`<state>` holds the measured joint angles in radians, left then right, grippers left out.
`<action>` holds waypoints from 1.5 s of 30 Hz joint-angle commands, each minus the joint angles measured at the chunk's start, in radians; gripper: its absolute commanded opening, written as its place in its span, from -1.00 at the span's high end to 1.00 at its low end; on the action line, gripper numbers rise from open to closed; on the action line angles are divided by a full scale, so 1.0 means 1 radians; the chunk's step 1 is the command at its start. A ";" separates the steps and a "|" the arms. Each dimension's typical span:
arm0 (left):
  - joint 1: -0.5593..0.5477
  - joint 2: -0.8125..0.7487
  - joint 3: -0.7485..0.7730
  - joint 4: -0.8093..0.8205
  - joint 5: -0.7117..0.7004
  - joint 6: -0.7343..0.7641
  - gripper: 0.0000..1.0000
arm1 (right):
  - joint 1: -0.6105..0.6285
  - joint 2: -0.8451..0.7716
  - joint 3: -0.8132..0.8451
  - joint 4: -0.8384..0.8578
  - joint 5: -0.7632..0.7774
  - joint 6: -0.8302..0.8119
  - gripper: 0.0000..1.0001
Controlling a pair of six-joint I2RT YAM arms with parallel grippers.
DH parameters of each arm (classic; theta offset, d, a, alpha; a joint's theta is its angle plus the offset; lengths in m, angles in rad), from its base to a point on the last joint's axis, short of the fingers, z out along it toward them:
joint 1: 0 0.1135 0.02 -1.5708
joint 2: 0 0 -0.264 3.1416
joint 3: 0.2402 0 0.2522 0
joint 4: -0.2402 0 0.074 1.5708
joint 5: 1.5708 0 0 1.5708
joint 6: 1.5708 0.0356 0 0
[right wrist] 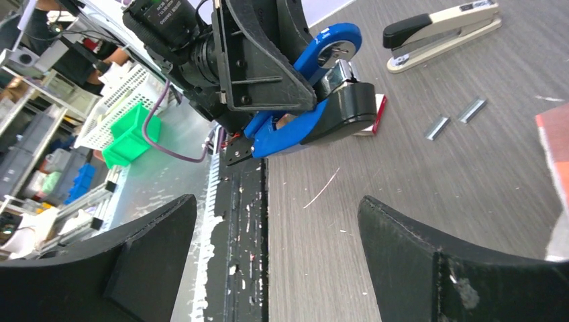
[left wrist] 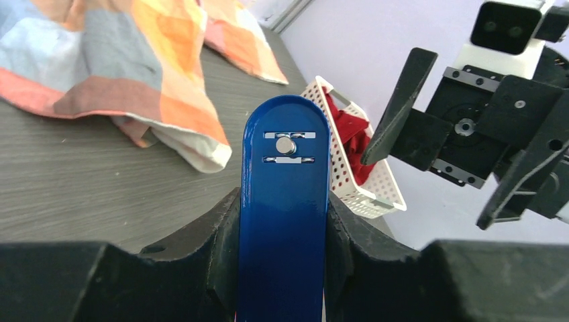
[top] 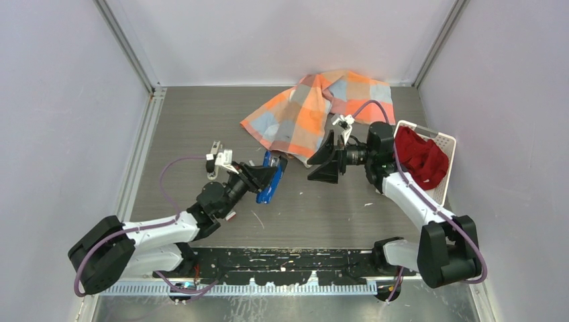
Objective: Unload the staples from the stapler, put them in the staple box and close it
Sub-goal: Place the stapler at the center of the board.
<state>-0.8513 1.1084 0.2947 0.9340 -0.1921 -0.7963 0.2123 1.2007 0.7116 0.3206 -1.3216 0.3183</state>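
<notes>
My left gripper (top: 268, 176) is shut on the slim blue stapler (top: 266, 194) and holds it off the table. In the left wrist view (left wrist: 283, 221) the stapler's blue face (left wrist: 285, 194) stands clamped between the two black pads. In the right wrist view the stapler (right wrist: 282, 134) is hinged open, with a silver inner part showing. Two short grey strips of staples (right wrist: 437, 127) lie on the table beyond it. My right gripper (top: 321, 166) is open and empty, facing the stapler from the right, a short way off; its jaws stand wide apart (right wrist: 276, 201).
An orange and blue checked cloth (top: 315, 111) lies at the back. A white perforated basket (top: 444, 142) with a red cloth stands at the right. A second, black and beige stapler (right wrist: 443, 27) and a white-and-red box (right wrist: 380, 114) lie to the left of the left gripper.
</notes>
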 commanded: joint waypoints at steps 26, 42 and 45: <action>-0.094 0.106 0.281 0.019 -0.137 -0.056 1.00 | 0.232 0.107 -0.146 0.532 0.303 0.382 -0.73; -0.111 0.257 0.302 0.246 -0.057 -0.112 0.91 | 0.241 0.122 -0.187 0.808 0.294 0.557 0.48; -0.111 0.263 0.296 0.260 -0.046 -0.110 0.58 | 0.230 0.121 -0.183 0.806 0.286 0.559 0.73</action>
<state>-0.9470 1.3632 0.5514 1.0595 -0.2878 -0.8837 0.4267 1.3293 0.5137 0.9939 -1.0134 0.8772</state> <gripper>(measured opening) 0.407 0.441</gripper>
